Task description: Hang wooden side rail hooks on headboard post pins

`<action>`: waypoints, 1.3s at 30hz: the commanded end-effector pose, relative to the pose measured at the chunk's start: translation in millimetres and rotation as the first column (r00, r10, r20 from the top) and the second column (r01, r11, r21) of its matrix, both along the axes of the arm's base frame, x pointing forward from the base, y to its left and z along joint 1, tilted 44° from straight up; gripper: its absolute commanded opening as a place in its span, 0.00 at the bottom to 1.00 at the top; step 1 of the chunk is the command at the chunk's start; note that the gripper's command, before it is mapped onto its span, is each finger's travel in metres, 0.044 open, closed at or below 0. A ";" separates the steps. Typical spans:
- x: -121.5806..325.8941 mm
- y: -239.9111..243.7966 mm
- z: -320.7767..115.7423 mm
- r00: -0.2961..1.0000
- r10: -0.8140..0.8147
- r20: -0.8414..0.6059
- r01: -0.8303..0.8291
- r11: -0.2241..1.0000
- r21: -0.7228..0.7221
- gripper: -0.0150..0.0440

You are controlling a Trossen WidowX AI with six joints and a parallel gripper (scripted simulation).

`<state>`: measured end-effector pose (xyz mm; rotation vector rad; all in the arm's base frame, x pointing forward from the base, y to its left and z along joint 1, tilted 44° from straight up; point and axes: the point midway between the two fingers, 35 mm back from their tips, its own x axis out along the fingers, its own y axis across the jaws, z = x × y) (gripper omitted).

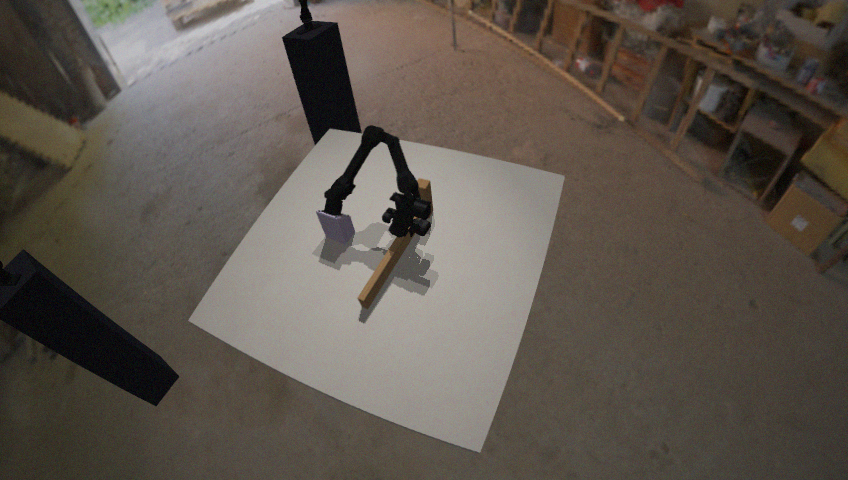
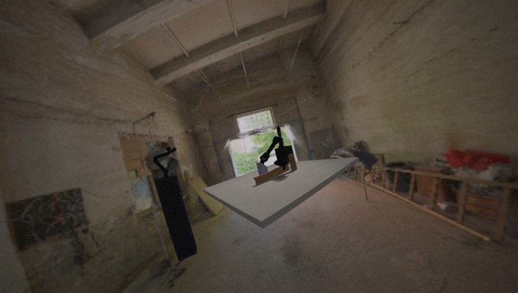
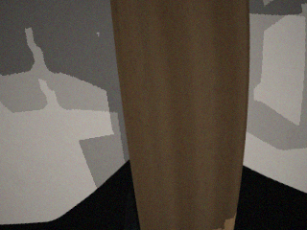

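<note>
The black arm [image 1: 374, 134] [image 2: 269, 149] is bent upper centre in the top view, its gripper [image 1: 407, 233] [image 2: 284, 168] lowered, fingers clamped.

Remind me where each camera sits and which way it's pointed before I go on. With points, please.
Top: high above the table [image 1: 476, 333] [image 2: 269, 203], looking down at a slant; whole arm [image 1: 373, 135] [image 2: 270, 146] visible.
Exterior: off to one side, just above table height, facing the bright doorway [image 2: 245, 159]; arm visible.
Wrist: on the arm, close over the rail [image 1: 383, 270] [image 2: 267, 176] [image 3: 184, 110]; black jaws at the bottom corners.
Shared: top and exterior both show rail and post [image 1: 424, 189] [image 2: 292, 162].
</note>
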<state>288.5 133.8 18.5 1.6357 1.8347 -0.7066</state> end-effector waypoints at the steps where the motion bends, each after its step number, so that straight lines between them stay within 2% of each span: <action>1: 2.7 -3.3 4.3 1.000 -0.011 0.007 0.011 1.000 -0.001 0.25; 39: 3.7 -5.5 7.9 1.000 -0.011 0.008 0.011 1.000 -0.001 0.25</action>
